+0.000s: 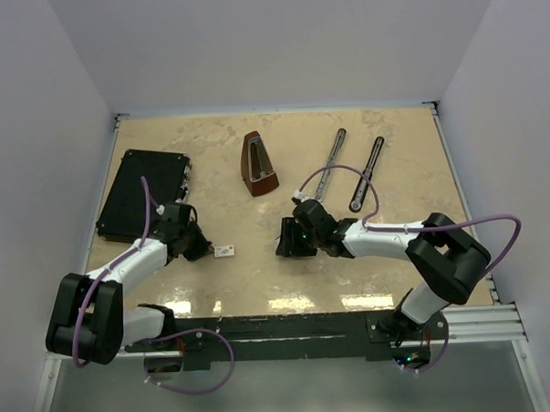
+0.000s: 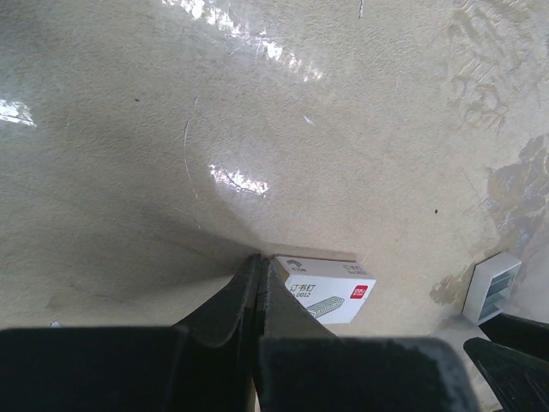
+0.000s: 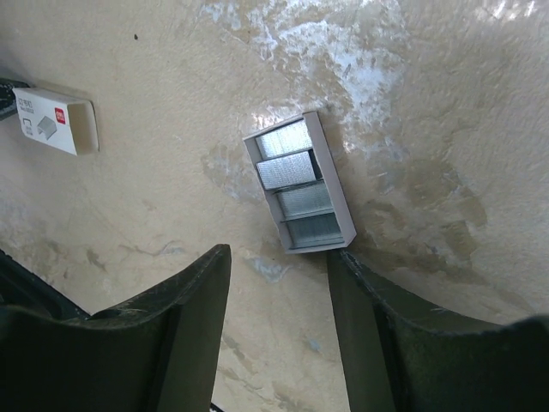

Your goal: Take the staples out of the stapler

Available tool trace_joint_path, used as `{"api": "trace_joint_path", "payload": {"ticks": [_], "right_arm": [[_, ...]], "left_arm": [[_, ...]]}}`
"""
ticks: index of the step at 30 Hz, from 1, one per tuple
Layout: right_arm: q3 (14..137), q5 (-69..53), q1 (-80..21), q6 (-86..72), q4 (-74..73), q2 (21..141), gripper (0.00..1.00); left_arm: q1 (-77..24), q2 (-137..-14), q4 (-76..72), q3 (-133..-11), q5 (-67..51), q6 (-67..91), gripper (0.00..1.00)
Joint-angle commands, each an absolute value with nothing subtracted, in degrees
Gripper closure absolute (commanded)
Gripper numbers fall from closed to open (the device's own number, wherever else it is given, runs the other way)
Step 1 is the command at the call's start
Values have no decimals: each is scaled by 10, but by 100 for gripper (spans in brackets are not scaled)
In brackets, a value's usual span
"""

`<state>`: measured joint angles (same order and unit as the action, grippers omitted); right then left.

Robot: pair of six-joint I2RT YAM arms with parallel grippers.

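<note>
The stapler [image 1: 367,173] lies at the back right of the table as two long thin black-and-silver bars, the second bar [image 1: 333,152] to its left. The staples are in view. My left gripper [image 2: 260,263] is shut with nothing in it, its tip on the table beside a small white printed box [image 2: 330,288]. In the top view my left gripper [image 1: 202,247] sits just left of that box [image 1: 225,251]. My right gripper [image 3: 277,254] is open and empty, low over the table. Its right fingertip [image 3: 336,262] is at the near corner of a small white tray [image 3: 330,163].
The white tray holds silvery-grey blocks in rows and also shows in the left wrist view [image 2: 493,287]. A brown pyramid metronome [image 1: 258,164] stands at the back centre. A large flat black case [image 1: 142,193] lies at the left. White walls enclose the tabletop [image 1: 420,190].
</note>
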<state>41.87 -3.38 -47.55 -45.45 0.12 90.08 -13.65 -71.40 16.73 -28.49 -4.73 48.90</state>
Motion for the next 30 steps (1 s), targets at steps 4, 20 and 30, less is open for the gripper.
{"api": "trace_joint_path", "payload": {"ticks": [4,20,30], "right_arm": [[454,13,-478,-444,-31,914,40],[586,83,-485,-180,-192,927,32],[606,5,-485,-76,-149,955,31]], "left_arm": [[-146,-728,196,-266,-44,485,100],[-144,-718,227,-333,-64,426,100],[-132,-716,287,-401,-33,379,88]]}}
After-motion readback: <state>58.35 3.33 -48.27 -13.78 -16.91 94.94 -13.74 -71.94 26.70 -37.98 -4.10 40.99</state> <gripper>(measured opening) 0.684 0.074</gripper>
